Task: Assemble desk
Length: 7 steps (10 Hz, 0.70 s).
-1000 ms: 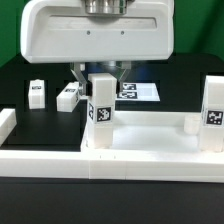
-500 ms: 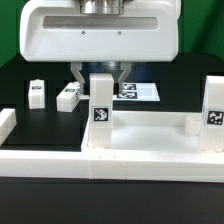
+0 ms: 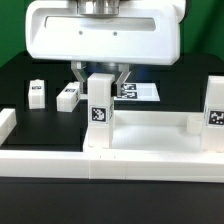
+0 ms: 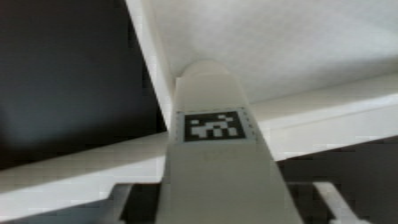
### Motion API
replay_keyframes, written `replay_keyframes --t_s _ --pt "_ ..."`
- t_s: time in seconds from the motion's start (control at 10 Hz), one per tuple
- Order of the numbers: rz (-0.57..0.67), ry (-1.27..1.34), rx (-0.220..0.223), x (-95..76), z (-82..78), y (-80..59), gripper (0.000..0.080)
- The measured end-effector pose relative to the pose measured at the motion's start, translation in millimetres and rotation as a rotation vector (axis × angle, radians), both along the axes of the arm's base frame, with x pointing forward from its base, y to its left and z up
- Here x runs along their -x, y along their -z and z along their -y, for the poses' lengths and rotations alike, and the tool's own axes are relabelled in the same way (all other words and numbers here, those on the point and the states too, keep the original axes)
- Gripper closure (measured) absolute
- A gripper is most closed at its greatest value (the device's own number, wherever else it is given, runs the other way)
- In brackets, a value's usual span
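Note:
A white square leg [image 3: 101,108] with a black-white tag stands upright at a corner of the white desk tabletop [image 3: 150,127]. My gripper [image 3: 101,74] reaches down from above and is shut on the leg's top, one dark finger on each side. In the wrist view the leg [image 4: 215,130] runs straight out from between the fingers of the gripper [image 4: 217,202] down to the tabletop [image 4: 267,50]. A second leg [image 3: 213,112] stands at the corner on the exterior view's right. Two loose legs [image 3: 37,92] [image 3: 68,96] lie on the black table behind.
The white border wall [image 3: 110,163] runs along the front and turns up at the exterior view's left [image 3: 7,124]. The marker board [image 3: 142,91] lies flat behind the gripper. My large white hand housing [image 3: 100,35] hides the area above the leg.
The hand has stayed in place. The leg stays upright in the grip at the same corner.

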State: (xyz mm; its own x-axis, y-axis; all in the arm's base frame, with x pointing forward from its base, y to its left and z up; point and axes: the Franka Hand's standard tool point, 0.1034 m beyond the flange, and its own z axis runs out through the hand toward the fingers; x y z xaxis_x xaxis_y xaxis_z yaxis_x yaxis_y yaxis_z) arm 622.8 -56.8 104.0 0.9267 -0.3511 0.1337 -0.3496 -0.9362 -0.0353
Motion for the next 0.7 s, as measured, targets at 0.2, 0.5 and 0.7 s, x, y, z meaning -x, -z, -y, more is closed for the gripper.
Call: replay_keyframes --t_s 0.2,0.5,0.7 --pt "-0.007 0.089 -0.009 1.5 1.4 0.0 0.0491" --pt "-0.017 0.177 -0.015 4.1 4.0 -0.1 0.0475" --pt "-0.017 0.181 -0.016 4.2 3.9 0.3 0.0438"
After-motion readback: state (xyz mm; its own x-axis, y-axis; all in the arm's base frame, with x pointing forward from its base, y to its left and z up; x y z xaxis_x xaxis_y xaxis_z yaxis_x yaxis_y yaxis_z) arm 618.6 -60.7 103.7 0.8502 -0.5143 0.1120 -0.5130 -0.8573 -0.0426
